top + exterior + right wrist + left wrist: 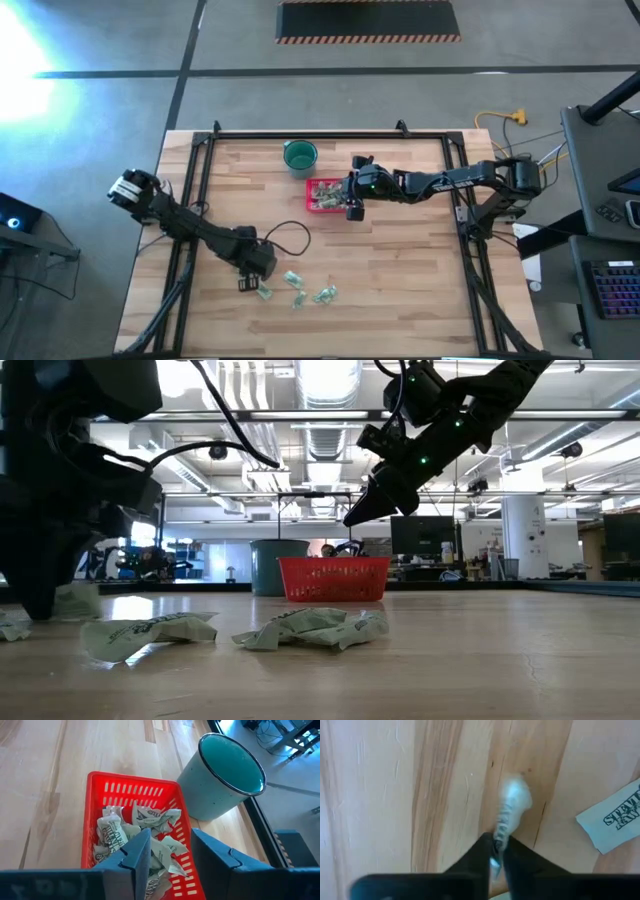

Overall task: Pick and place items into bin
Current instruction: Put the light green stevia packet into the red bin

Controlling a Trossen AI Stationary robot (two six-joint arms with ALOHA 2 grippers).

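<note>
Several pale green-and-white wrapped pieces lie loose on the wooden table near its near edge (298,298) (315,628). More of them fill the red mesh basket (313,186) (100,795) (335,578). My left gripper (246,284) (495,857) points down at the left end of the loose group and is shut on one wrapped piece (514,800). My right gripper (353,210) (170,847) (352,518) hovers open above the basket's right side, with nothing between its fingers. My left gripper pinches one wrapped piece by its end (498,837) between the two fingertips, coming from above and pointing down. The rest of the piece sticks out past the fingertips. It sits low at the tabletop (78,600); whether it rests on the wood I cannot tell.
A round dark green cup (300,155) (225,775) stands just beyond the basket toward the far edge. A black cable (290,235) loops above the table by my left arm. Black frame rails run along the table's left, right and far sides.
</note>
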